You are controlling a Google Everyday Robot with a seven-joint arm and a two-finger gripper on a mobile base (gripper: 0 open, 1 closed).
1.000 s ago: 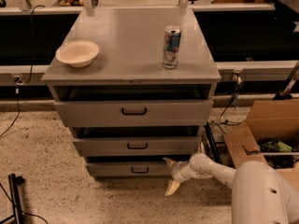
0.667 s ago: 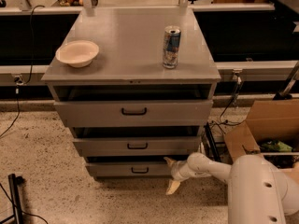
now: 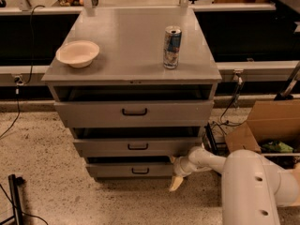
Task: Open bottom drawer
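Nearest us, at the lower right, the robot's smooth white arm (image 3: 253, 186) reaches in toward the foot of a grey three-drawer desk (image 3: 126, 41). Its cream two-finger hand (image 3: 176, 172) sits low, at the end corner of the bottom drawer (image 3: 117, 170). The fingers are spread apart, one tip up and one down. We cannot tell whether they touch the drawer.

The bottom drawer, a flat grey front with a small black bar handle (image 3: 140, 171), lies just beside the hand, on the side away from the arm. A thin dark gap shows above its front, so we judge it barely ajar. The hand is not on the handle, and nearly the whole pull appears left to do.

The front faces us. Its long axis runs level across the view, away from the hand, and it would slide out toward us.

Above the hand sit the middle grey drawer (image 3: 108, 147) and the taller top grey drawer (image 3: 93, 114). Beyond and above the hand, the desk top carries a blue and silver drink can (image 3: 172, 47) and a cream bowl (image 3: 78, 53).
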